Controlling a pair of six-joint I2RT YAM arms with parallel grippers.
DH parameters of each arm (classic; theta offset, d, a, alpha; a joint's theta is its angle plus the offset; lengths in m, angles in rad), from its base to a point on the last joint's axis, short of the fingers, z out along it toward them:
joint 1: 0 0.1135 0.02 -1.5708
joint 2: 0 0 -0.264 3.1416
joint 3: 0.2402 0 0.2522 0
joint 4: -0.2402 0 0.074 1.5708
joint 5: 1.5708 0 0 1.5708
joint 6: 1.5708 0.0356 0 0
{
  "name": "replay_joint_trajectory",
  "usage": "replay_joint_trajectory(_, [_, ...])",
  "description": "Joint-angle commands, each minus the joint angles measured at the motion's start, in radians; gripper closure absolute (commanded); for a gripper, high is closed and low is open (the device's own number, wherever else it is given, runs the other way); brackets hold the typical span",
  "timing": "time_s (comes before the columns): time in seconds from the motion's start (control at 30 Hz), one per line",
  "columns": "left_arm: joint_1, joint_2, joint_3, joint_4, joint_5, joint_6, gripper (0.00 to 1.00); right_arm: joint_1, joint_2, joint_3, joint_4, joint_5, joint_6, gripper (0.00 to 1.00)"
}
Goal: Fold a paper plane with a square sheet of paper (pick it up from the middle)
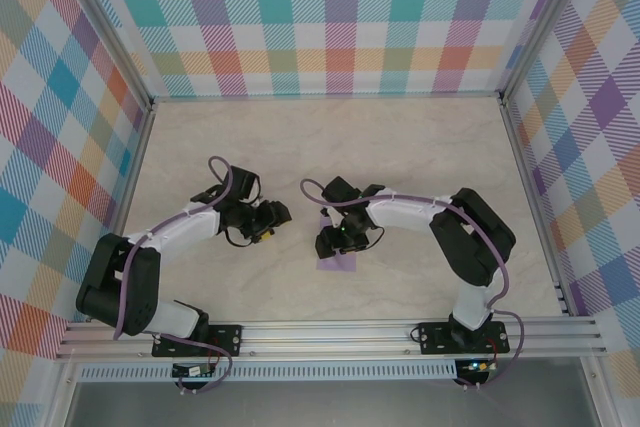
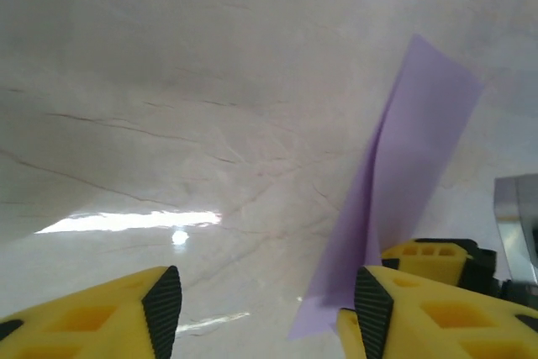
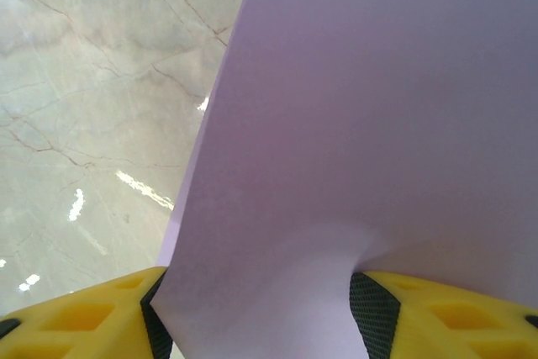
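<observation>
The job on the table (image 1: 200,147) looks only partly done to me. The sheet of paper (image 2: 412,166) is no flat square. From my left wrist it reads as a narrow strip with a crease along its length and a blunt, squared far end, so I judge at least one lengthwise fold is in. I see no pointed nose and no wings, so those folds are left to do. How many layers it has I cannot tell.

The paper lies right under my right gripper (image 3: 265,317), running out from between its fingers and away from the wrist. From above, a lavender corner pokes out on the side of that gripper nearest the arm bases. Its jaws stand apart with the paper spanning the gap, one edge against one pad and a dent in the sheet at the other pad (image 3: 370,308). Whether they squeeze it or merely straddle it I cannot tell.

My left gripper (image 2: 265,313) hangs to the left of the right gripper, apart from it. Its jaws are spread with bare table between them, and the paper sits outside that gap, past one finger.
</observation>
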Motion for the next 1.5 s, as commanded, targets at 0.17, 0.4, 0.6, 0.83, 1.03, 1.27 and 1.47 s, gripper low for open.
replay_joint_trajectory(0.17, [-0.146,0.082,-0.016,0.174,0.139,-0.036,0.67,-0.096,0.007,-0.15,0.127,-0.136,-0.018,0.39])
replay_joint_trajectory(0.4, [-0.208,0.173,-0.008,0.242,0.157,-0.071,0.84,-0.145,-0.035,-0.182,0.158,-0.185,-0.025,0.39])
replay_joint_trajectory(0.6, [-0.25,0.236,0.013,0.265,0.167,-0.083,0.92,-0.157,-0.055,-0.196,0.178,-0.197,-0.019,0.4])
replay_joint_trajectory(0.83, [-0.267,0.306,0.035,0.273,0.175,-0.08,0.96,-0.189,-0.117,-0.192,0.208,-0.263,-0.015,0.38])
replay_joint_trajectory(1.03, [-0.273,0.324,0.044,0.281,0.185,-0.079,0.97,-0.21,-0.175,-0.172,0.244,-0.321,0.007,0.34])
replay_joint_trajectory(1.27, [-0.275,0.33,0.045,0.279,0.179,-0.078,0.97,-0.217,-0.18,-0.163,0.195,-0.196,0.023,0.43])
replay_joint_trajectory(1.47, [-0.276,0.32,0.063,0.257,0.181,-0.068,0.97,-0.22,-0.121,-0.142,0.15,-0.136,0.032,0.61])
